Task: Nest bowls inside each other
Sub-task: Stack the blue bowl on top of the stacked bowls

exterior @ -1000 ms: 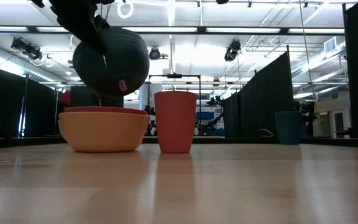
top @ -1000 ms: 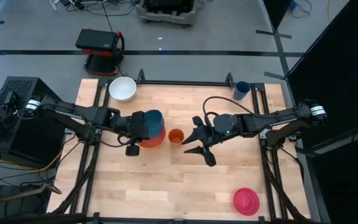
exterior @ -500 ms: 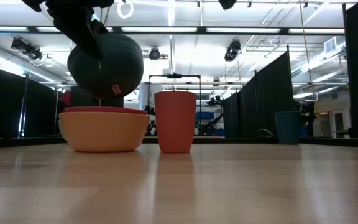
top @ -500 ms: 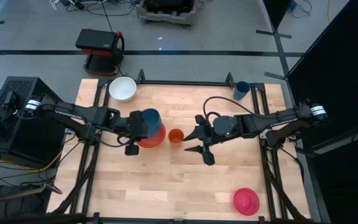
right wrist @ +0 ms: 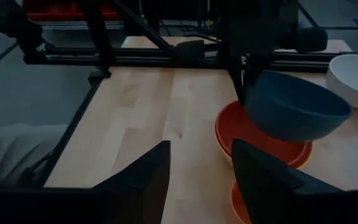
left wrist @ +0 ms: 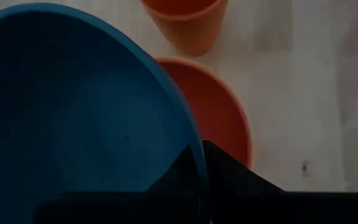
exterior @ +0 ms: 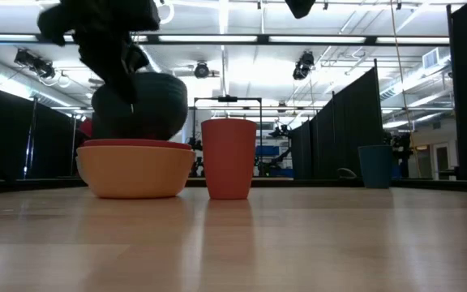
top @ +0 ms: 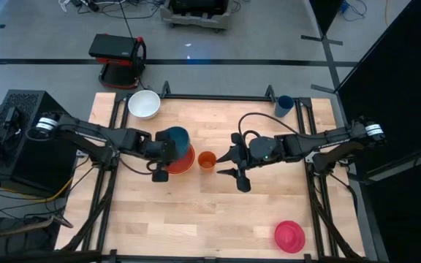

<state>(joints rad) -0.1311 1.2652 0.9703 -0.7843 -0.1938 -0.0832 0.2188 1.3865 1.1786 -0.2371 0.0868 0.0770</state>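
Step in hand: seating teal bowl (top: 175, 138), tilted, rim pinched in shut left pincer (top: 159, 151), onto red bowl (top: 184, 162) nested in orange bowl (exterior: 134, 172). Next: level, lower, release. Right pincer (top: 234, 162) part open, empty, beside cup (top: 207, 160); white bowl (top: 144, 104) and pink bowl (top: 290, 236) still apart.

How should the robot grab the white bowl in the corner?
Probably by its rim, coming down from above. The white bowl sits upright and open by the table's far left corner, so one finger can go inside the wall and one outside. The left claw pinches the teal bowl by its rim like that.
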